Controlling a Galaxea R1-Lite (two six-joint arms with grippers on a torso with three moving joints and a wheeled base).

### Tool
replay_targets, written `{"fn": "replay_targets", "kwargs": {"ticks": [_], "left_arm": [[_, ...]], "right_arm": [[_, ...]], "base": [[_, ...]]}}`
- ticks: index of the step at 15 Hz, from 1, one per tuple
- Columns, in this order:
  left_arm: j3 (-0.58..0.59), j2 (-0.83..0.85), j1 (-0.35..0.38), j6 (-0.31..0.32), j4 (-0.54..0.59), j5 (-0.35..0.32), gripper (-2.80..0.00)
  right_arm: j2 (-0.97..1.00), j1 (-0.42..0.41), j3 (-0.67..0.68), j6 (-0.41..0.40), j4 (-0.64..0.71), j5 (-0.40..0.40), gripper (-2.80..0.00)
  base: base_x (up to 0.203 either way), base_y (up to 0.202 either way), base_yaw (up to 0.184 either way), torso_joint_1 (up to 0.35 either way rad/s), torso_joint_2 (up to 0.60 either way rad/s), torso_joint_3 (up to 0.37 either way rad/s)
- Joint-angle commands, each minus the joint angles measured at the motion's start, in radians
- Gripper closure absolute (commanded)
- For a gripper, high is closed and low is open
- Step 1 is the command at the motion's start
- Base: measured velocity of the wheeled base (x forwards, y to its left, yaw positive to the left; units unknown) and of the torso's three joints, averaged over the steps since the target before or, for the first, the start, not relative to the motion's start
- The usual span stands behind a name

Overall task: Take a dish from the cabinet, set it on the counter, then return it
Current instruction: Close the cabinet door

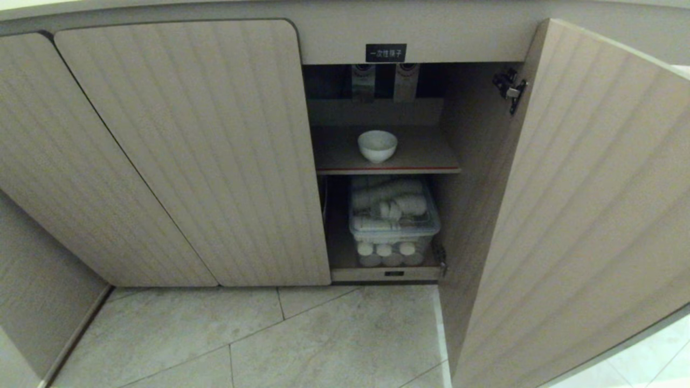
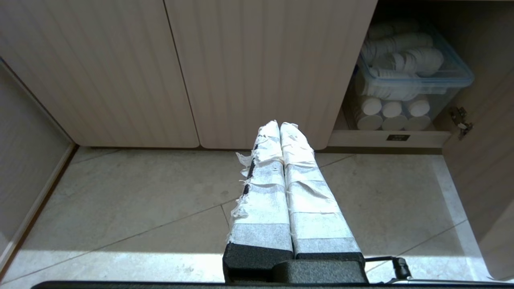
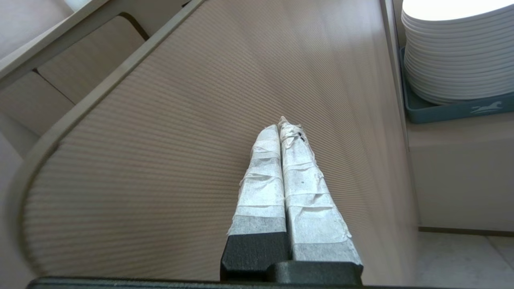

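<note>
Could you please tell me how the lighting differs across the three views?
Head view: dim and even, the small white ceramic bowl on its shelf in shade. Left wrist view: a bright sunlit band across the grey floor tiles. Right wrist view: the stacked white plates glare out on top.

A: Any writing to read here?
B: One small black label [image 1: 386,53] on the cabinet [image 1: 334,37] rail, above the open compartment, white characters: 一次性筷子.
A: And the tiny dark tag [image 1: 394,274] on the bottom edge?
B: Too small to read.
</note>
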Motion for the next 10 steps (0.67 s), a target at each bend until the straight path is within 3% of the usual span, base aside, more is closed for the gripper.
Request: {"fn": "replay_targets", "kwargs": {"ticks": [1,7,10], "left_arm": [[0.0,0.0,0.0,-0.001,-0.001,0.0,0.0],[0.0,0.0,0.0,-0.001,-0.001,0.0,0.0],[0.0,0.0,0.0,-0.001,-0.001,0.0,0.0]], "right_arm": [[0.043,0.003,0.008,0.026,-0.035,0.0,0.0],[0.147,0.006,0.009,0.044,-0.132,0.004,0.0],[0.207,0.006,0.007,0.044,-0.194,0.051,0.0]], "base": [[0.0,0.0,0.0,0.0,0.0,0.0],[0.0,0.0,0.0,0.0,0.0,0.0],[0.0,0.0,0.0,0.0,0.0,0.0]]}}
